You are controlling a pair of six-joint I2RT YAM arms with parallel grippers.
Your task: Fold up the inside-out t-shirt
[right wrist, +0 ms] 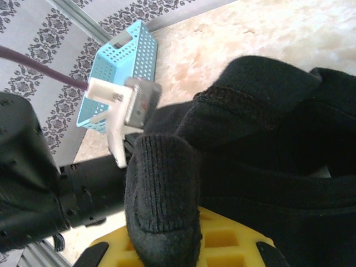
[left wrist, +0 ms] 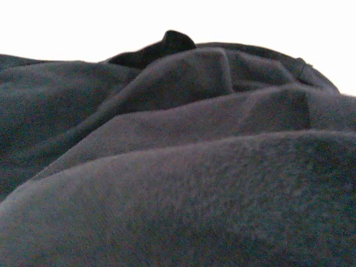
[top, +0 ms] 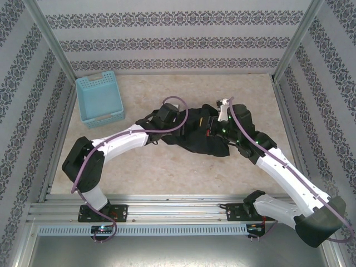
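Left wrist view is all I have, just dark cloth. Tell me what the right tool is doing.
Observer: The right tool is shut on a ribbed edge of the black t-shirt.
Operator: Say how the shirt is.
Observer: It is held up off the table by the right gripper, bunched, not folded.
Operator: Name anything else up there.
Observer: A light blue basket sits at the far left corner, apart from the shirt.
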